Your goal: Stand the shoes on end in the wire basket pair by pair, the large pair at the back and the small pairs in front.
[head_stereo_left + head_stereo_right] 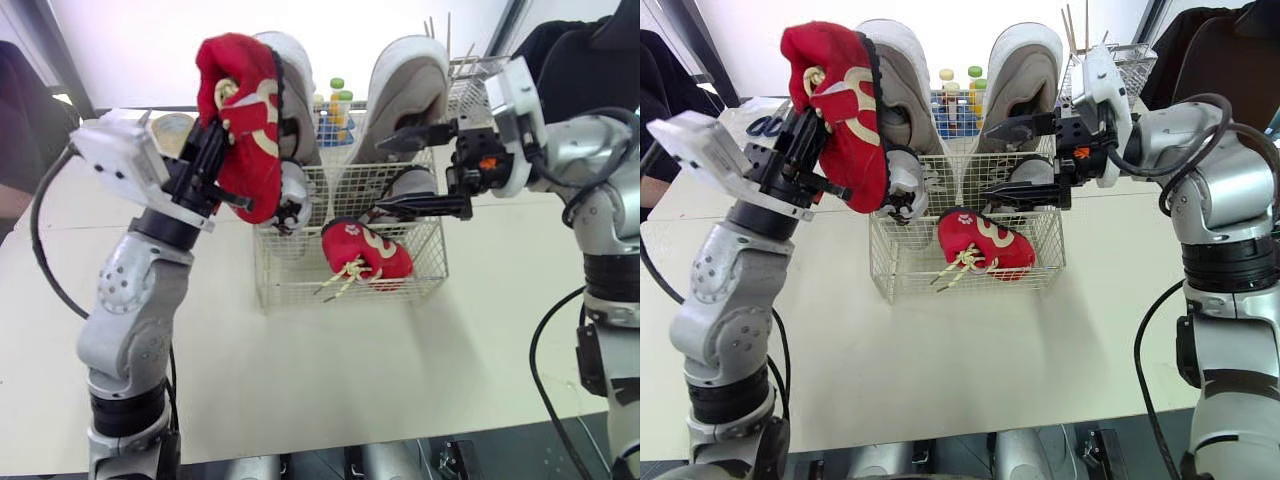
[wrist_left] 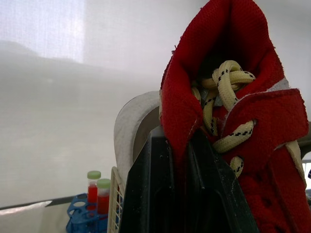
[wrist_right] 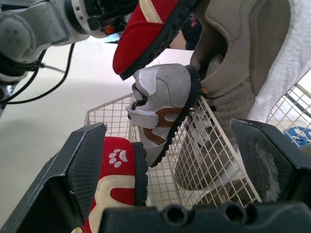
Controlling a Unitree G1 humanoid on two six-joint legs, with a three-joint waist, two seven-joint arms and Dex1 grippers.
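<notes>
My left gripper is shut on a small red shoe with cream laces, held above the left end of the wire basket. Its fingers pinch the shoe's collar. Two large beige shoes stand on end at the basket's back. A small grey shoe stands at the front left, and another grey one at the right. The second red shoe lies tilted at the front. My right gripper hangs open over the basket's right side, beside the right beige shoe.
A blue rack of capped tubes stands behind the basket. Another wire basket with sticks is at the back right. A person in dark clothes sits at the far left, and a chair with dark clothing on it is at the far right.
</notes>
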